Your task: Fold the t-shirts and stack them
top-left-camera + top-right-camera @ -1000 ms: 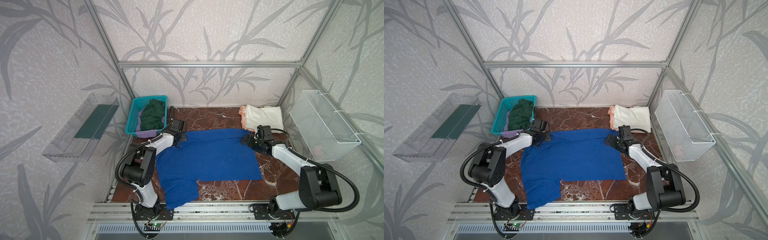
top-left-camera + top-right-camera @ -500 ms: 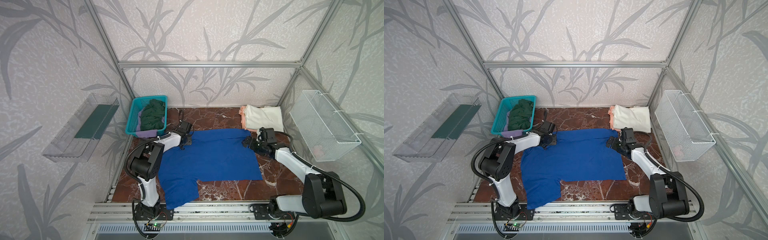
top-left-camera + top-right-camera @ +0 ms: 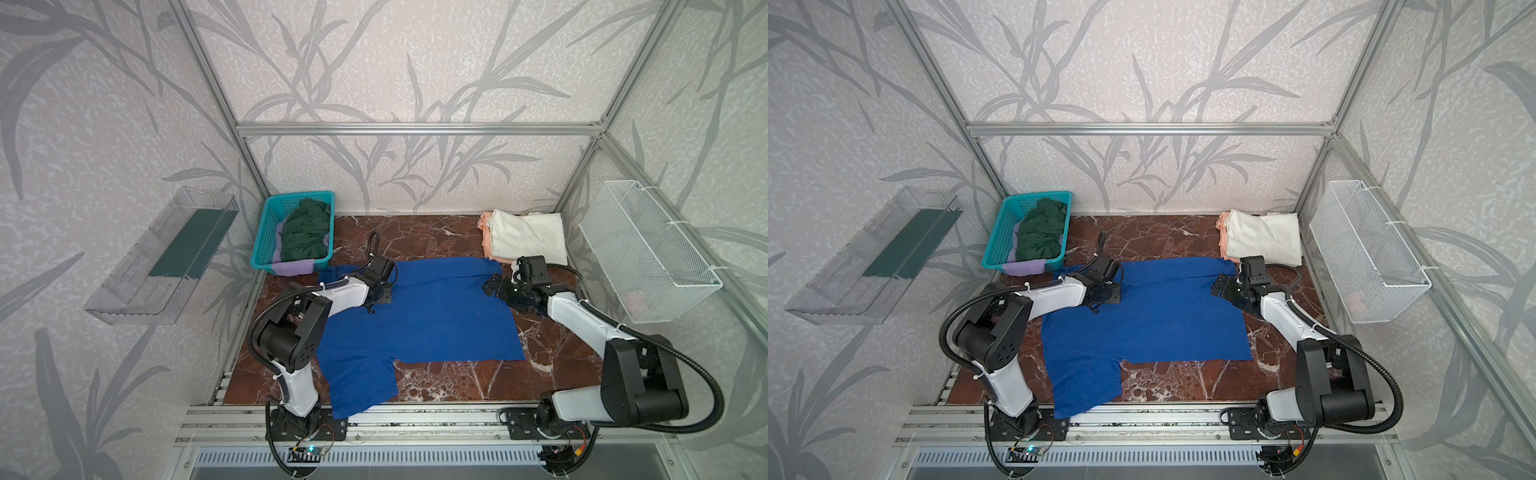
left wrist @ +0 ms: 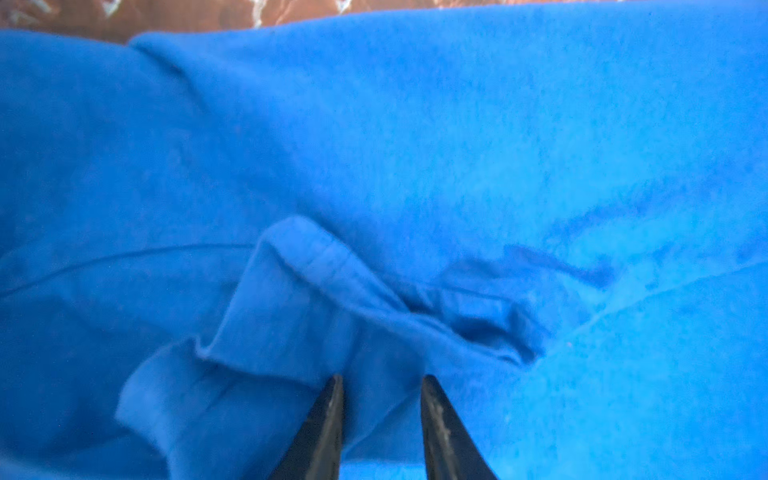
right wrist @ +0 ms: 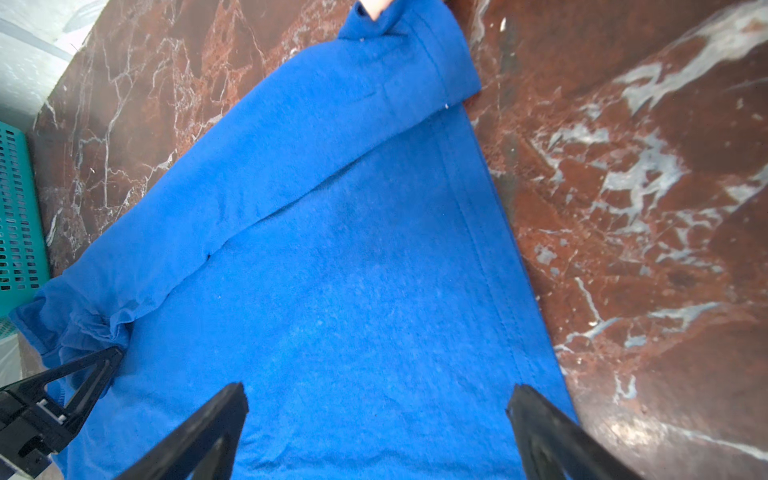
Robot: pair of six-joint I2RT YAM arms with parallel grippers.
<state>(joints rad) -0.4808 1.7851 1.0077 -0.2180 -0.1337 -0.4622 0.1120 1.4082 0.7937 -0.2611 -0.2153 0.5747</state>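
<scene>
The royal blue t-shirt [image 3: 415, 316] [image 3: 1150, 316] lies spread flat on the marble table, one sleeve hanging over the front edge. My left gripper [image 3: 372, 308] [image 3: 1096, 306] is down on its far left part. In the left wrist view the fingers [image 4: 380, 378] stand a narrow gap apart, with a raised fold of blue cloth by the collar between them. My right gripper [image 3: 489, 285] [image 3: 1219, 285] is wide open low over the shirt's far right corner, nothing between its fingers [image 5: 378, 390]. A cream-white tee [image 3: 528, 239] is folded on a peach one [image 3: 483, 232] at the back right.
A teal basket [image 3: 266, 232] at the back left holds a dark green tee [image 3: 305, 232] and a lavender one [image 3: 291, 268]. A white wire basket [image 3: 648, 253] hangs on the right wall and a clear tray [image 3: 166, 257] on the left wall.
My left gripper slid right along the shirt's far edge onto the cloth and its jaws narrowed. My right gripper stayed about where it was, still open.
</scene>
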